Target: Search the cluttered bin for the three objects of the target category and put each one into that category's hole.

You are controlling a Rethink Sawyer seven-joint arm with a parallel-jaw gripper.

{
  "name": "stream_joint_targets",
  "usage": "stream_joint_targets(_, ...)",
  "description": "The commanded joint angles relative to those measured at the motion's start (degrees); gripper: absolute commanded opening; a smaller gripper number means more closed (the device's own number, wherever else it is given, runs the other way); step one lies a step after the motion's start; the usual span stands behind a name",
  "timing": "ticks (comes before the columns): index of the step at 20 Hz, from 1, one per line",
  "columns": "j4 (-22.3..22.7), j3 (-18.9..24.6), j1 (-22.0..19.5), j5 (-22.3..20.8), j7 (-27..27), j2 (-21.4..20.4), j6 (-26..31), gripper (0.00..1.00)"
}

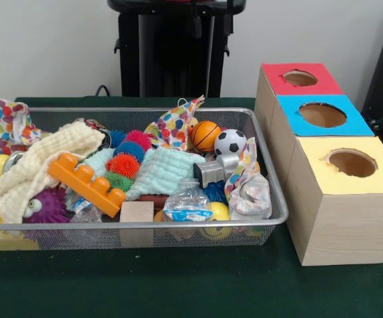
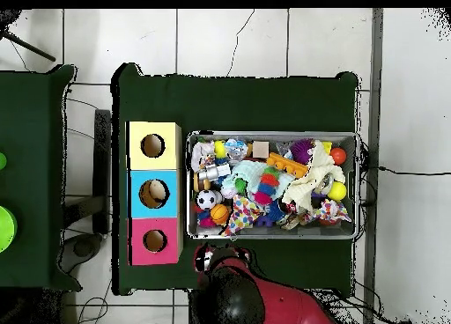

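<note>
so arm (image 2: 233,294) moving bottom centre of overhead, gripper state: cannot tell. risk: balls (image 1: 205,135) half buried under cloths (image 1: 166,171) mid-bin (image 1: 271,199), grab snags fabric, drags clutter out.

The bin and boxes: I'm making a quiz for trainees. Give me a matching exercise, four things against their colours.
Things:
1. toy brick
2. box nearest the camera in the front view
3. middle box
4. spiky ball

Colours:
A. blue top
B. red
C. orange
D. yellow top

Pairs: 1-C, 2-D, 3-A, 4-B
</note>
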Motion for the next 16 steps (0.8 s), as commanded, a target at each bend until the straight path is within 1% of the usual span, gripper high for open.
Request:
stream_joint_targets(1, -1.1, 0.5, -1.0, -1.1, 5.9, 1.9, 0.8, 1.00)
stream_joint_targets(2, -2.5, 0.6, -1.5, -1.3, 5.8, 4.2, 0.0, 1.00)
stream_joint_targets(4, -4.3, 2.8, -4.2, -0.9, 5.0, 9.4, -3.6, 1.00)
stream_joint_targets(5, -5.2, 3.4, -5.1, -0.9, 4.5, 11.5, -4.4, 1.00)
stream_joint_targets(9, -12.3, 1.7, -4.6, -2.1, 2.8, 18.8, -2.3, 1.00)
stream_joint_targets(12, -17.3, 0.3, -3.6, -2.8, 2.3, 23.1, -0.3, 1.00)
stream_joint_targets(14, -20.1, -0.5, -2.6, -2.7, 2.6, 24.6, 1.9, 1.00)
stream_joint_targets(16, -21.7, -1.8, -1.3, -2.7, 3.7, 25.7, 3.2, 1.00)
